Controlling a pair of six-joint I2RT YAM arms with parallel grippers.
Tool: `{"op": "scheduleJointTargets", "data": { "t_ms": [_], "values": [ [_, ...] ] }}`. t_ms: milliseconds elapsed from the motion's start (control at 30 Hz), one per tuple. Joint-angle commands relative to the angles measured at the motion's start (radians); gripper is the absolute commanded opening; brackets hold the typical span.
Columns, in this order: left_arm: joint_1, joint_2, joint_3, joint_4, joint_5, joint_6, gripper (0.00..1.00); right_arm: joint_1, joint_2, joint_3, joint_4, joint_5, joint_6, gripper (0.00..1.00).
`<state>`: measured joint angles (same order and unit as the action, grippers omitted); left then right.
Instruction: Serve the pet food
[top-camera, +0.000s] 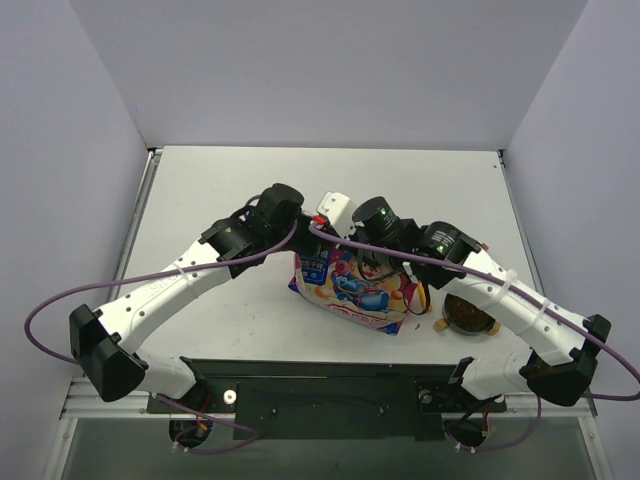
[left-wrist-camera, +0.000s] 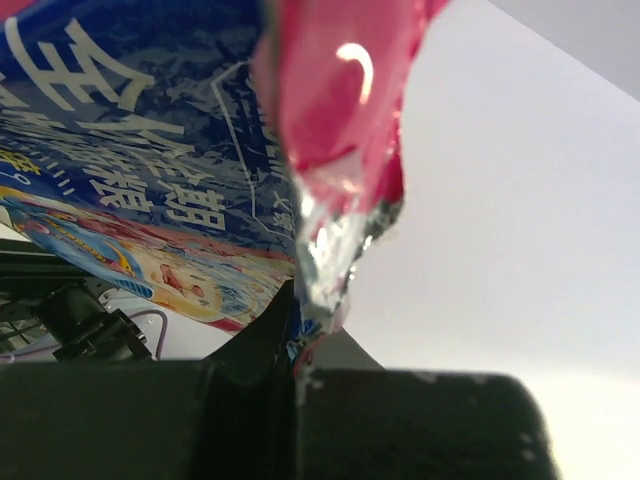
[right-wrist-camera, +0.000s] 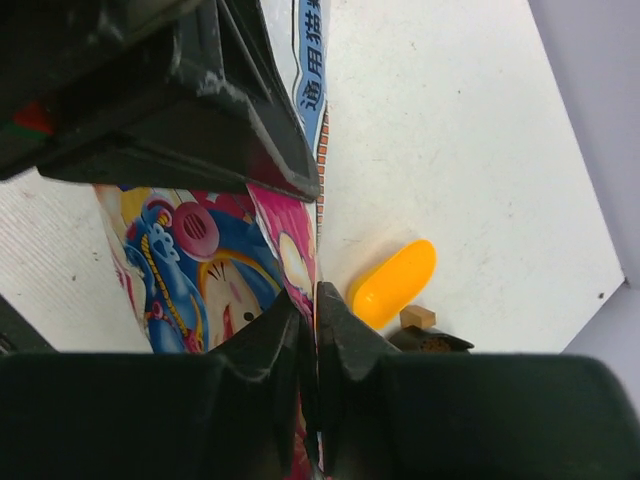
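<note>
So the pink-and-blue cartoon foil bag (top-camera: 355, 285) can likely be tipped, left pincer (left-wrist-camera: 297, 330) and right pincer (right-wrist-camera: 310, 300) each pinch its edge; brown pet food (top-camera: 466, 314) sits in the black round bowl (top-camera: 470, 331).

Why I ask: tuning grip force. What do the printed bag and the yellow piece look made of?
Printed bag: thin glossy plastic film, probably foil-lined; bright glare, crumpled silvery edge. Yellow piece: likely moulded plastic, smooth, semi-gloss; rounded, even colour.
</note>
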<state>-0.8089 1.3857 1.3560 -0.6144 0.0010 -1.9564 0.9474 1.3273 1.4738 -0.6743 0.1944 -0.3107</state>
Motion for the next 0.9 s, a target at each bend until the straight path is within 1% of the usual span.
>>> {"op": "scheduleJointTargets", "data": {
  "t_ms": [0, 33, 100, 167, 200, 233, 267, 367, 433, 467, 500, 567, 600, 633, 667, 700, 800, 833, 867],
  "values": [
    [0.03, -0.007, 0.066, -0.006, -0.055, 0.008, 0.0, -0.028, -0.101, -0.062, 0.004, 0.039, 0.021, 0.11],
    [0.037, -0.004, 0.096, -0.028, -0.052, 0.023, 0.0, -0.035, -0.112, -0.085, 0.004, 0.043, 0.018, 0.18],
    [0.045, 0.001, 0.112, -0.061, -0.046, 0.034, 0.0, -0.047, -0.145, -0.124, 0.005, 0.056, 0.01, 0.25],
    [0.045, 0.001, 0.114, -0.07, -0.041, 0.031, 0.0, -0.056, -0.166, -0.159, 0.007, 0.063, 0.005, 0.27],
    [0.047, 0.006, 0.118, -0.083, -0.039, 0.033, 0.0, -0.059, -0.172, -0.165, 0.008, 0.071, 0.01, 0.26],
    [0.047, 0.007, 0.127, -0.09, -0.038, 0.037, 0.0, -0.064, -0.174, -0.17, 0.007, 0.071, 0.013, 0.16],
    [0.045, 0.013, 0.132, -0.105, -0.036, 0.039, 0.0, -0.065, -0.177, -0.17, 0.007, 0.088, 0.024, 0.0],
    [0.047, 0.012, 0.115, -0.093, -0.029, 0.04, 0.0, -0.076, -0.197, -0.159, 0.008, 0.086, 0.05, 0.0],
    [0.051, -0.01, 0.057, -0.016, -0.026, 0.027, 0.01, -0.079, -0.217, -0.15, 0.004, 0.057, 0.067, 0.0],
    [0.054, -0.023, 0.023, 0.022, -0.027, 0.007, 0.1, -0.079, -0.22, -0.138, -0.005, 0.039, 0.074, 0.0],
    [0.054, -0.027, 0.014, 0.033, -0.032, 0.002, 0.22, -0.079, -0.227, -0.133, -0.011, 0.03, 0.076, 0.0],
    [0.059, -0.025, 0.015, 0.036, -0.038, 0.011, 0.27, -0.079, -0.243, -0.133, -0.013, 0.004, 0.081, 0.0],
    [0.06, -0.019, 0.02, 0.039, -0.038, 0.017, 0.27, -0.078, -0.244, -0.133, -0.011, -0.007, 0.082, 0.0],
    [0.059, -0.016, 0.023, 0.045, -0.039, 0.02, 0.15, -0.078, -0.246, -0.133, -0.011, -0.01, 0.084, 0.0],
    [0.06, -0.01, 0.026, 0.06, -0.039, 0.027, 0.06, -0.078, -0.246, -0.132, -0.011, -0.019, 0.084, 0.0],
    [0.059, -0.01, 0.031, 0.058, -0.053, 0.03, 0.0, -0.079, -0.244, -0.132, -0.01, -0.03, 0.082, 0.0],
    [0.057, -0.004, 0.078, 0.006, -0.075, 0.046, 0.0, -0.075, -0.231, -0.126, -0.002, -0.055, 0.07, 0.0],
    [0.057, -0.004, 0.087, -0.027, -0.073, 0.048, 0.0, -0.072, -0.215, -0.122, 0.002, -0.047, 0.052, 0.04],
    [0.059, -0.004, 0.1, -0.041, -0.068, 0.048, 0.0, -0.052, -0.206, -0.125, 0.021, -0.043, 0.041, 0.15]
  ]
}}
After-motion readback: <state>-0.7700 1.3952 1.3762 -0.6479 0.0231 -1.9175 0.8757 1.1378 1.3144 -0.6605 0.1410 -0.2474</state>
